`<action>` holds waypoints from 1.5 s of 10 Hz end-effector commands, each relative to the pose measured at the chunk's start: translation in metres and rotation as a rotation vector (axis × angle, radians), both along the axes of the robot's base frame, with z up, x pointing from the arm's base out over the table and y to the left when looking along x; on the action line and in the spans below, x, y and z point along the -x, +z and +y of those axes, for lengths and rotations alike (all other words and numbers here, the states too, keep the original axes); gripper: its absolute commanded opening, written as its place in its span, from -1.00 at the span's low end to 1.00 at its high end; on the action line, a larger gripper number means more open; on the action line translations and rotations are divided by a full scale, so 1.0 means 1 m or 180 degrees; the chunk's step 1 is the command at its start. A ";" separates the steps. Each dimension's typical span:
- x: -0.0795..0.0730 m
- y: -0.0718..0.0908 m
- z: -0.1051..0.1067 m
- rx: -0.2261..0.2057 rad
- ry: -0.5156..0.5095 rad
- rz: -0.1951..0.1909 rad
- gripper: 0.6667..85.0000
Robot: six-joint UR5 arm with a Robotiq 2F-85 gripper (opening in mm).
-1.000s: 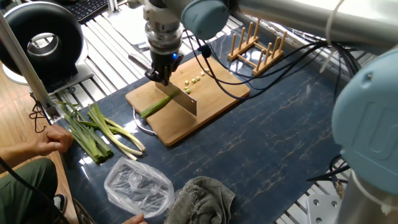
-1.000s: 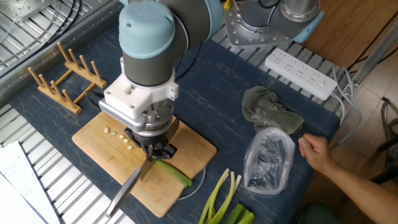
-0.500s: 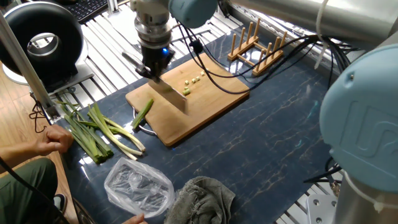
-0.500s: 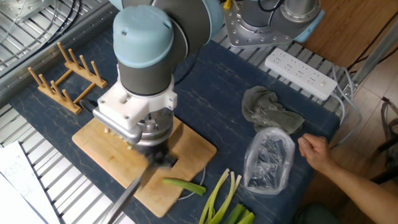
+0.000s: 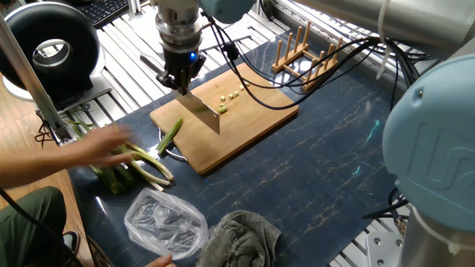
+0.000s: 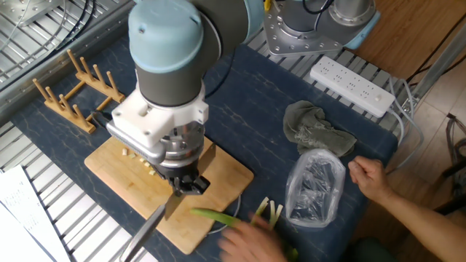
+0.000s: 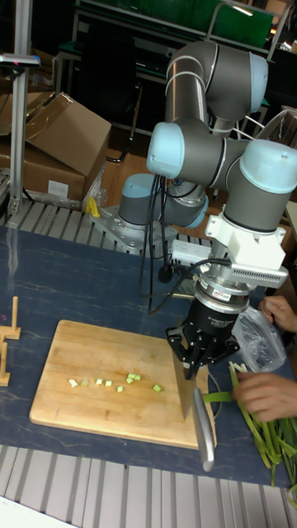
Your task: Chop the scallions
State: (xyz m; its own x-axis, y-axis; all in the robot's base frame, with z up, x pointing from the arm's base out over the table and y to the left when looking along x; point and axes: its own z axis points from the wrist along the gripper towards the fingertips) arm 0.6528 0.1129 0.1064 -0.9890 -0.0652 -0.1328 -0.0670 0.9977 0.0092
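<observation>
Blue table (image 5: 334, 170); jaws grip knife (image 7: 200, 417) above board (image 5: 252, 119); scallions (image 5: 169, 138) beside.

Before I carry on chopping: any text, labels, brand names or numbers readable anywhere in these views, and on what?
No text can be read in any view.
Paper sheet at the table edge: faint marks, too small and blurred to read.
Gripper: a pale patch on its body, illegible.
Power strip, cutting board, plastic bag: no markings visible.
</observation>
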 end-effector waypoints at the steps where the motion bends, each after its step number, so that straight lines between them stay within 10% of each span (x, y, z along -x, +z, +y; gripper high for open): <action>1: 0.005 0.008 -0.008 -0.0028 0.0045 0.0043 -0.98; 15: 0.011 0.011 -0.027 -0.0029 0.0224 0.0039 -0.98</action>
State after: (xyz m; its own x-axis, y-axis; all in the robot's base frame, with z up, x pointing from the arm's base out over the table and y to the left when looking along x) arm 0.6418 0.0839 0.1164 -0.9833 -0.1380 -0.1189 -0.1402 0.9901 0.0102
